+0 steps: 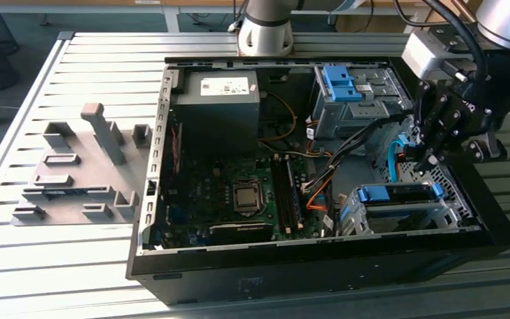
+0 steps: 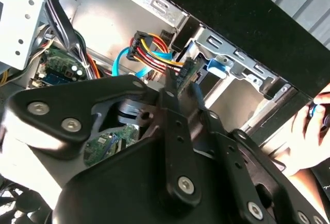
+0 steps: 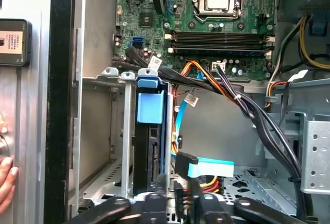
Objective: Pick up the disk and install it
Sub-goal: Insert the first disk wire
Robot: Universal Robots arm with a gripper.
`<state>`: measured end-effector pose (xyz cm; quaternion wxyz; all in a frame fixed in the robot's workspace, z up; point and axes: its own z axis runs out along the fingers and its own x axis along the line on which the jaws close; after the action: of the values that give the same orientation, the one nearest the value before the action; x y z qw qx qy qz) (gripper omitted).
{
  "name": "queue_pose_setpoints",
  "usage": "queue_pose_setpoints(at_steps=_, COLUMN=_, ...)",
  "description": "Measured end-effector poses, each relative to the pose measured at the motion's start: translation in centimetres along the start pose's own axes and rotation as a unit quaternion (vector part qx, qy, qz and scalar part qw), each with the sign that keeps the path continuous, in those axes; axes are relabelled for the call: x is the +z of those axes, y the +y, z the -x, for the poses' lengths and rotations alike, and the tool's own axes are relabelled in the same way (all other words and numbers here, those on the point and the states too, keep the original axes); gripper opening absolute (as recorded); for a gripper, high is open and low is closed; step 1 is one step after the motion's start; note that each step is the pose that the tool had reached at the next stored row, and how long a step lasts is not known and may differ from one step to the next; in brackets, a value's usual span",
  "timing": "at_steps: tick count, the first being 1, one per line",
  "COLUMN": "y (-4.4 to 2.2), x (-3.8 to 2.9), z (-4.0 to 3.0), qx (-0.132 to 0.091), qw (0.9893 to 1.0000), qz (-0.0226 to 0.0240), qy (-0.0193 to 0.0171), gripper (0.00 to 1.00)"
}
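One blue-railed flat disk [image 3: 149,131] seated in grey metal bay [image 3: 126,131]; fingers [image 1: 427,163] state unclear.

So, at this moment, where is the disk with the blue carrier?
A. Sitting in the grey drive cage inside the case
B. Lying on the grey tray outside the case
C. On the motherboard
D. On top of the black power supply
A: the disk with its blue carrier sits in the grey drive cage near the case's front corner, below the hand; the first wrist view shows it slotted there too.

Grey arm [image 1: 264,26], black pincer [image 1: 432,156] with silver screws.
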<state>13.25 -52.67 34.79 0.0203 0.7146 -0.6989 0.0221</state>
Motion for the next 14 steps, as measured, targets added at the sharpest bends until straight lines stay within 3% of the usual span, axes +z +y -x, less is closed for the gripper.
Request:
queue_pose_setpoints(at_steps=3, y=0.00, x=0.02, z=0.00, qx=0.000, qw=1.0000, qz=0.0000, qy=-0.0003, gripper=0.17)
queue_pose_setpoints(at_steps=5, y=0.02, x=0.02, z=0.00, qx=0.000, qw=1.0000, qz=0.0000, qy=-0.0004, gripper=0.16)
queue_pose_setpoints(at_steps=10, y=0.78, x=0.08, z=-0.04, qx=0.000, qw=1.0000, qz=-0.0009, qy=-0.0004, gripper=0.16)
queue_pose_setpoints(at_steps=14, y=0.81, x=0.42, z=-0.02, qx=0.012, qw=0.9999, qz=-0.0035, qy=-0.0002, gripper=0.16)
